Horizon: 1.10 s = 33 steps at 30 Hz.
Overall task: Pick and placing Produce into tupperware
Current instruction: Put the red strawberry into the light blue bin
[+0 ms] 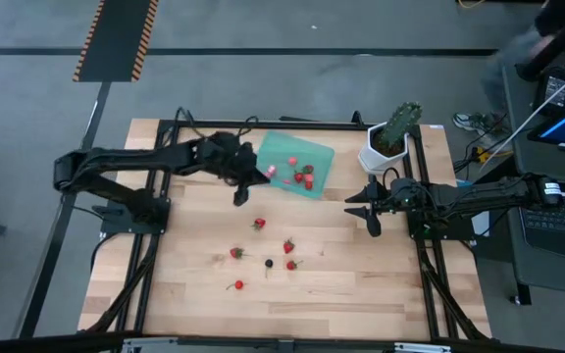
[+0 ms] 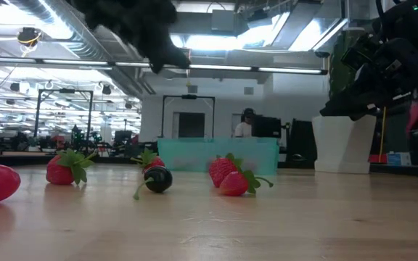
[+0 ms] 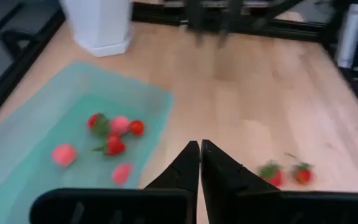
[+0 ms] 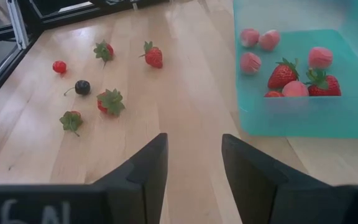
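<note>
Six loose berries (image 1: 260,224) lay mid-tabletop, strawberries plus one dark berry (image 1: 269,263); small, light and likely slippery, best pinched across the body, not the leafy top. Several more sat in the teal tupperware (image 1: 320,157) toward the far edge. The left gripper (image 1: 240,197) hung just beside it, fingers pressed together, empty. The right gripper (image 1: 361,207) waited near the right edge, fingers spread.

pale marks looking like "6" and "n" are showing on the dark body of the right gripper (image 4: 193,174) in its wrist view; no other text is reading clearly.
</note>
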Motion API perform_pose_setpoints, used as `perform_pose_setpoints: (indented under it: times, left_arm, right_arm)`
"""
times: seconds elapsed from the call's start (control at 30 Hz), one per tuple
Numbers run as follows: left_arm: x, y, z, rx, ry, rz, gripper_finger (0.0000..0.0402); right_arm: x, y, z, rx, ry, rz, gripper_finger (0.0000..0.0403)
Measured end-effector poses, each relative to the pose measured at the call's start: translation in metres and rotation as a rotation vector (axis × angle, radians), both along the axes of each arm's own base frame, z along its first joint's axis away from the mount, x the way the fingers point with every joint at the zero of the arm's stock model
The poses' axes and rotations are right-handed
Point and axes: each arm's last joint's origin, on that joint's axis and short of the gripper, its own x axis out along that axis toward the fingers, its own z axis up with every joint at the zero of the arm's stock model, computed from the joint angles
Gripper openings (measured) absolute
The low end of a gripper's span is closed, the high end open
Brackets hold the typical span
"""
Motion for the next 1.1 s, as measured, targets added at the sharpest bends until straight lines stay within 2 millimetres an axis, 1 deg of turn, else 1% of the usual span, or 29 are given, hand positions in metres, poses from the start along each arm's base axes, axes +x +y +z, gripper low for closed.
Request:
perform_pose_setpoints:
  times: [0.07, 0.2, 0.33, 0.43, 0.53, 0.63, 0.77, 0.93, 1.1]
  left_arm:
    - [-0.008, -0.012, 0.003, 0.017, -0.012, -0.012, 0.0002]
    - [-0.026, -0.034, -0.005, 0.052, -0.019, 0.013, 0.0005]
    - [-0.046, -0.053, -0.013, 0.072, -0.131, 0.009, 0.0009]
    - [-0.063, -0.066, -0.014, 0.047, -0.237, -0.033, 0.0005]
    - [-0.079, -0.077, -0.015, 0.031, -0.276, -0.089, 0.0001]
    - [-0.091, -0.086, -0.015, 0.024, -0.313, -0.141, 0.0007]
    - [-0.101, -0.099, -0.025, -0.013, -0.311, -0.211, 0.0013]
    - [-0.107, -0.114, -0.038, -0.055, -0.314, -0.281, 0.0006]
    - [-0.11, -0.121, -0.045, -0.061, -0.293, -0.292, 0.0004]
  right_arm:
    - [0.0, 0.0, 0.0, 0.0, 0.002, 0.0, 0.0154]
    - [0.0, 0.0, 0.0, 0.0, 0.002, 0.0, 0.0154]
    - [0.0, 0.0, 0.0, 0.02, -0.001, -0.009, 0.0154]
    - [0.0, 0.0, 0.0, 0.024, -0.003, -0.011, 0.0154]
    - [0.0, 0.0, 0.0, 0.024, -0.005, -0.01, 0.0154]
    - [0.0, 0.0, 0.0, 0.024, -0.005, -0.011, 0.0154]
    - [0.0, 0.0, 0.0, 0.024, -0.006, -0.01, 0.0154]
    - [0.0, 0.0, 0.001, 0.024, -0.008, -0.01, 0.0154]
    - [0.001, 0.0, 0.002, 0.041, -0.02, -0.017, 0.0154]
